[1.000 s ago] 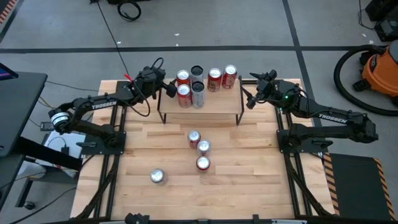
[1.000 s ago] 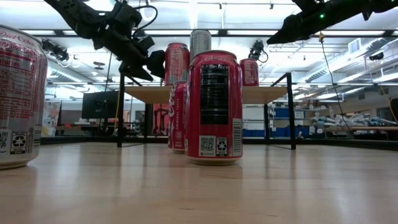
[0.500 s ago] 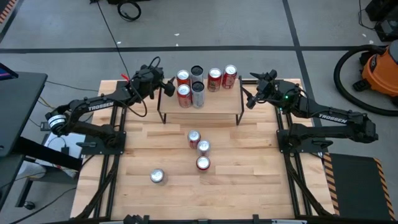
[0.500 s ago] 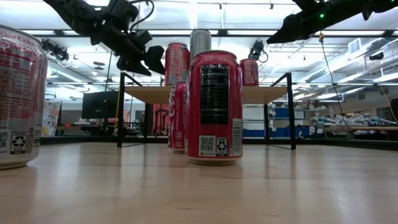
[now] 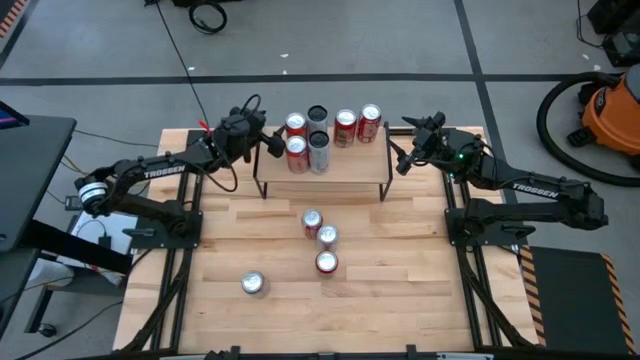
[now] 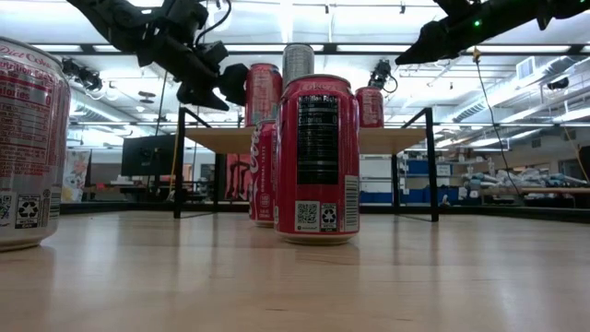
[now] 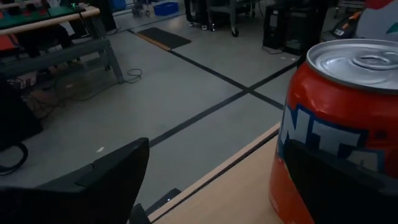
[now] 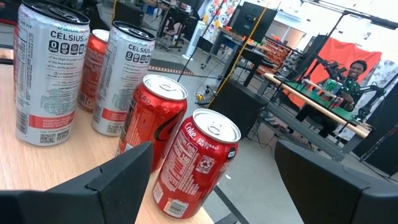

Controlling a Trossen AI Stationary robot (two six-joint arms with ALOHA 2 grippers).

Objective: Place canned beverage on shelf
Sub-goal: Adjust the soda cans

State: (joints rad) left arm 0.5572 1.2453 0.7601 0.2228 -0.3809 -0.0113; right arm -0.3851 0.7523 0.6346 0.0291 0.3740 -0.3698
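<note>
The open left gripper (image 5: 268,143) stood at the left edge of the low wooden-topped shelf (image 5: 345,166), its spread fingers beside an upright orange soda can (image 5: 296,153) already there, empty-jawed.

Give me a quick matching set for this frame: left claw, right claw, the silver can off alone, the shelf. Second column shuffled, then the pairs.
1. left claw
2. right claw
3. lone silver can
4. shelf

a. carries six cans
b. open, at the shelf's right end
c. on the tabletop, front left, apart from the rest
d. open, by the orange can at the shelf's left end

Pairs: 1-d, 2-b, 3-c, 4-a
</note>
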